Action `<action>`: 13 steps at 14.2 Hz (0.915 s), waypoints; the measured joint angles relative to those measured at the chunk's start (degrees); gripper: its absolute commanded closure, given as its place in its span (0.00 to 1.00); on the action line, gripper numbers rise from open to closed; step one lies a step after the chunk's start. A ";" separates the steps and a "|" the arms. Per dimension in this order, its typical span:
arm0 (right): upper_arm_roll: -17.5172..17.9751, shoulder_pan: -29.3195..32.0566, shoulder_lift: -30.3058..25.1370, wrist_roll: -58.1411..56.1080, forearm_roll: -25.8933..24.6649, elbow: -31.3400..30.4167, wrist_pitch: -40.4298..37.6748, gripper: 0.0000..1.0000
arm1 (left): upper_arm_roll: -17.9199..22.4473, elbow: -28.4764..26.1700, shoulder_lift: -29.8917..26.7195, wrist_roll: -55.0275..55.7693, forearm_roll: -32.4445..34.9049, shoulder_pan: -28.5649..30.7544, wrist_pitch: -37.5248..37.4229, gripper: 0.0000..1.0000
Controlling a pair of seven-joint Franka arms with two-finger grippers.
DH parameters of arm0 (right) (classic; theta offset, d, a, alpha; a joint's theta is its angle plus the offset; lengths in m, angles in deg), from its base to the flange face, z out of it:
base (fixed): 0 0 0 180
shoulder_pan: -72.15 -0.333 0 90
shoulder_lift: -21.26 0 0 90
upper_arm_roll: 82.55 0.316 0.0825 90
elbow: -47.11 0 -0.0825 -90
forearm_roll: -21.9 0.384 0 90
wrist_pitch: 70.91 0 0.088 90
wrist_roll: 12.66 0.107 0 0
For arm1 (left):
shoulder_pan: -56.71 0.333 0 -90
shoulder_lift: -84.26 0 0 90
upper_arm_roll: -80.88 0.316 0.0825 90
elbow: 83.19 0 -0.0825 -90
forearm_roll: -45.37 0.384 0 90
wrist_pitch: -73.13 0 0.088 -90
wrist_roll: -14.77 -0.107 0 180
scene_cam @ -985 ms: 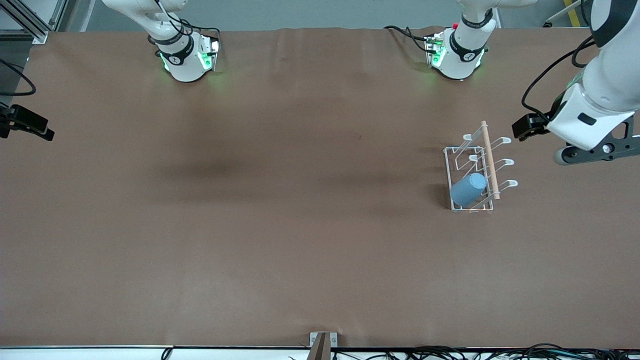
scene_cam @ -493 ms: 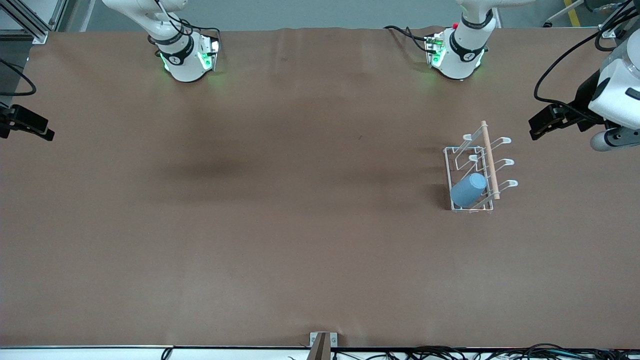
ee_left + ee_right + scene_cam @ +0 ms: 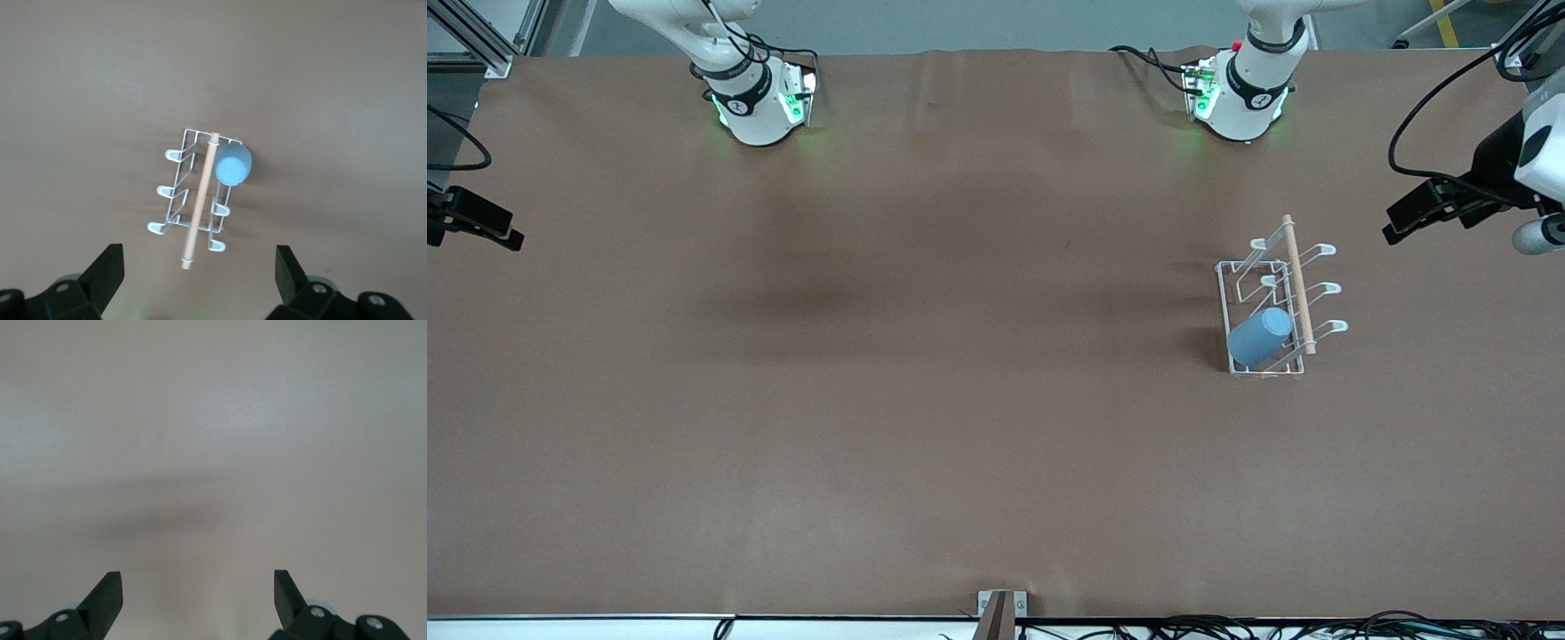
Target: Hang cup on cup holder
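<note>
The white wire cup holder with a light wooden rod along its top (image 3: pixel 1267 307) stands on the brown worktop (image 3: pixel 925 400), toward the left arm's end. The small light-blue plastic cup (image 3: pixel 1259 336) hangs tilted on one of the holder's prongs, at the holder's end nearer the front camera, beside the rod on the side toward the right arm's end.

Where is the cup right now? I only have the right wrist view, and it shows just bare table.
Observer: The cup sits upturned over a prong of the cup holder, at the holder's end nearer the front camera, toward the left arm's end of the table.
Operator: Is anything gripping it?
Observer: No. The left end effector is open and empty, up in the air, apart from the holder.
</note>
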 measured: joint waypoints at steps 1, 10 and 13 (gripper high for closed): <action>0.01 -0.05 0.00 0.00 0.00 0.00 0.01 0.00 | 0.07 -0.49 -0.34 -2.05 -0.02 0.64 0.33 0.00; 0.01 -0.15 0.00 0.00 0.00 0.00 0.00 0.00 | -0.51 -2.60 -1.33 -9.41 0.33 0.92 -1.43 0.00; 0.02 -0.17 0.00 0.00 0.00 0.00 -0.03 0.00 | -0.57 -6.35 -3.31 -11.43 0.37 0.92 2.48 0.00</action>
